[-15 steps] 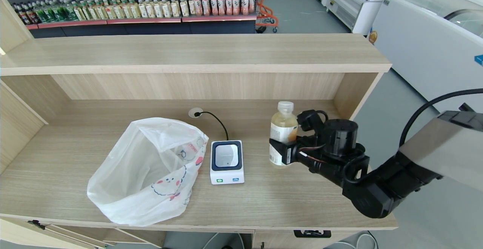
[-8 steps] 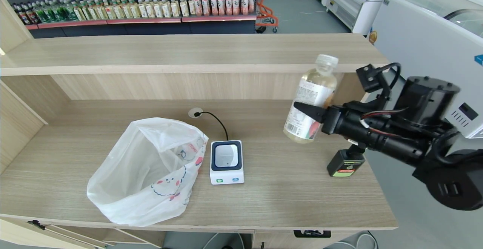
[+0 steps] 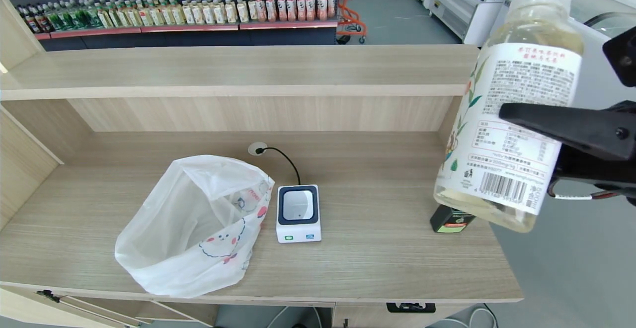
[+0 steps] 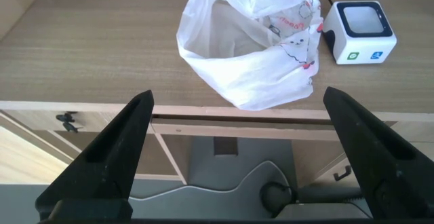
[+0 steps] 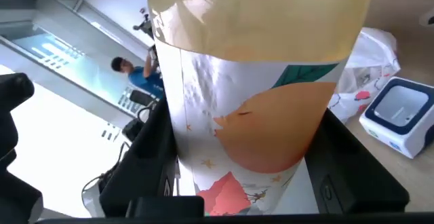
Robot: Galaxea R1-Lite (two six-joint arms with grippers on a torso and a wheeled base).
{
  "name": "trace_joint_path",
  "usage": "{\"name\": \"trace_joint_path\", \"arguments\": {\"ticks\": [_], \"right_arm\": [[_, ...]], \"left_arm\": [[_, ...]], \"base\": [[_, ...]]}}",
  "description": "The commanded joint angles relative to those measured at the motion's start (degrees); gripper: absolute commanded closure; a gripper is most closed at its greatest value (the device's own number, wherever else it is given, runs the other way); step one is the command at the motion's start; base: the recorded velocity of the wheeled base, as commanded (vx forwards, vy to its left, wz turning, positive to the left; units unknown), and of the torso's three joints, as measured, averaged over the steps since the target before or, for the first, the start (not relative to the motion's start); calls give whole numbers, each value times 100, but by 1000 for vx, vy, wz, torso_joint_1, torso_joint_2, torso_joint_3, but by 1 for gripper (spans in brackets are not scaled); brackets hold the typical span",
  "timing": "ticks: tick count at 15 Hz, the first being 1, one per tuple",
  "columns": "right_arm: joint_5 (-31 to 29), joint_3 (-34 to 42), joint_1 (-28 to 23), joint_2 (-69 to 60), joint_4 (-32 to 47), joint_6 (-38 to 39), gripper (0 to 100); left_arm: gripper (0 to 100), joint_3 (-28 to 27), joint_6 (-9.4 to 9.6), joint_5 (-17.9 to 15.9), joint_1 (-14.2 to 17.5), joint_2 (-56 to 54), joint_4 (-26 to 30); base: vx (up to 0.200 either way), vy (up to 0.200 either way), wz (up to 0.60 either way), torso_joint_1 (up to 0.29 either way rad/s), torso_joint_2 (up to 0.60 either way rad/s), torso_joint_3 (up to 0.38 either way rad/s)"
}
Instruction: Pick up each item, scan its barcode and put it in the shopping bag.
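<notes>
Within the right hand (image 5: 251,159), bottle (image 3: 512,94) (near upright) held aloft.

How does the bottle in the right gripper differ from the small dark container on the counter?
The clear bottle is tilted in the air, clamped by the right gripper; the small dark container stands on the counter. The bottle holds pale yellow liquid under a white label; the container has a green and red label. Both are at the counter's right end, outside the shopping bag.
</notes>
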Motion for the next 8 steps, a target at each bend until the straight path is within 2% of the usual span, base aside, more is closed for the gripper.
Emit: {"name": "trace_joint_path", "arguments": {"ticks": [1,3,8], "right_arm": [[13,-1,221,-260,-1,69,100],[83,-9,423,-234,-1,78,100],[611,-1,467,-296,35,210,100]], "left_arm": [[0,0,0,0,0,2,-9],[0,0,0,0,0,2,-9],[0,0,0,0,0,2,-9]], "base": [[0,0,0,0,0,0],[0,0,0,0,0,0],[0,0,0,0,0,0]]}}
